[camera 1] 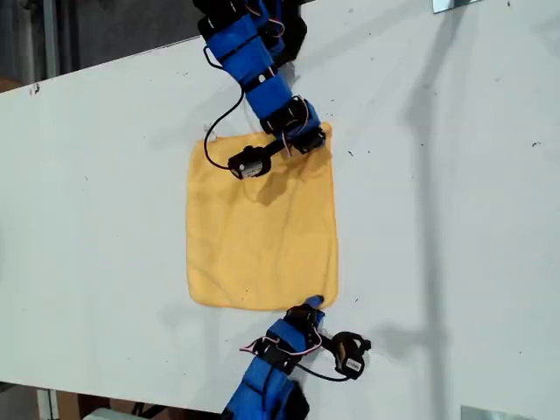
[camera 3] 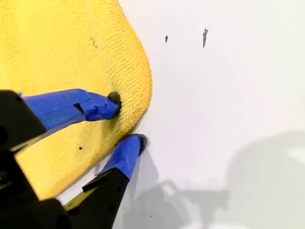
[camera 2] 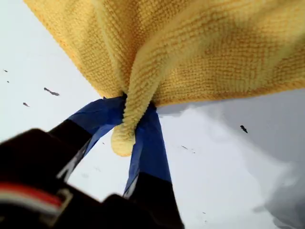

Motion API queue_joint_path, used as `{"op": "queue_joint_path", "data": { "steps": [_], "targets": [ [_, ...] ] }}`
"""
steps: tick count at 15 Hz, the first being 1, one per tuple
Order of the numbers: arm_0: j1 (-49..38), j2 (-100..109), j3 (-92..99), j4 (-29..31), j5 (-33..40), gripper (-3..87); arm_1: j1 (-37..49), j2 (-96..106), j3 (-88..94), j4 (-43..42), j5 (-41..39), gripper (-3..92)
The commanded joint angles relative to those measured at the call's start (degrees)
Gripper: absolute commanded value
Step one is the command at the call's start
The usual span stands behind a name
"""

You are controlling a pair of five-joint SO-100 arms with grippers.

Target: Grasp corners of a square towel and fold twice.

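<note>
- My first gripper (camera 2: 129, 119) is clenched on one corner (camera 2: 125, 136) of the towel (camera 1: 262, 236). The cloth is pinched into a narrow rope between the blue-taped jaws, and its rounded tip pokes out past them.
- My second gripper (camera 3: 126, 120) is released. One fingertip (camera 3: 113, 99) presses on the cloth, and the other rests on the bare table (camera 1: 437, 219) right at the hem, so the jaws straddle a second corner (camera 3: 138, 102) without yet closing on it.
- Towel position, exterior view: it is spread mid-table and mostly flat. The pinched corner is at the towel's 1 o'clock and the straddled corner at its 5 o'clock.
- Creases fan out from the 1 o'clock corner, and the first wrist view shows shadow under the cloth there. My judgement is that this corner is raised off the table while the rest lies flat.
- Why held this way: both corners belong to the same side of the towel, so carrying them together toward 9 o'clock would make the first fold.
- Arm pose, exterior view: my first arm reaches in from 12 o'clock and my second from 6 o'clock. Each has its wrist bent down over its corner.
- Judged next need: close my second gripper on the hem before either arm travels.
</note>
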Motion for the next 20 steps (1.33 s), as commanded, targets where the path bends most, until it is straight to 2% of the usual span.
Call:
{"op": "queue_joint_path", "data": {
  "steps": [1,2,4,5,7,9,14,17,20],
  "targets": [
    [0.8,-3.8,-4.1,-4.0,1.1,12.6,-0.5,1.2,0.1,-0.4,0.0,-0.1],
    [0.8,-7.7,-6.2,-5.5,1.7,11.4,-0.5,1.2,0.1,-0.4,0.0,-0.1],
    [0.5,-14.5,-9.8,-8.8,2.6,-1.5,-0.7,1.0,0.1,-0.4,0.3,-0.1],
    [0.5,-15.8,-11.4,-8.3,3.2,-1.5,-0.8,1.1,0.2,-0.4,0.4,-0.1],
    [0.4,-15.5,-15.0,-2.3,4.1,-1.5,-0.8,1.7,0.1,-0.3,0.4,-0.1],
    [0.3,-13.2,-19.1,7.0,4.7,-1.5,0.2,3.3,-0.6,0.8,-0.1,-0.1],
    [-2.6,-6.9,-32.3,27.9,11.9,-1.5,6.2,18.9,-5.6,10.5,-5.4,-0.1],
    [-8.0,-1.4,-34.1,30.1,20.8,-1.5,11.9,23.3,-6.7,11.2,-10.2,-0.1],
    [-20.7,6.7,-34.3,35.9,33.0,-1.5,25.6,27.2,-7.7,12.8,-18.7,-0.1]
  ]
}}
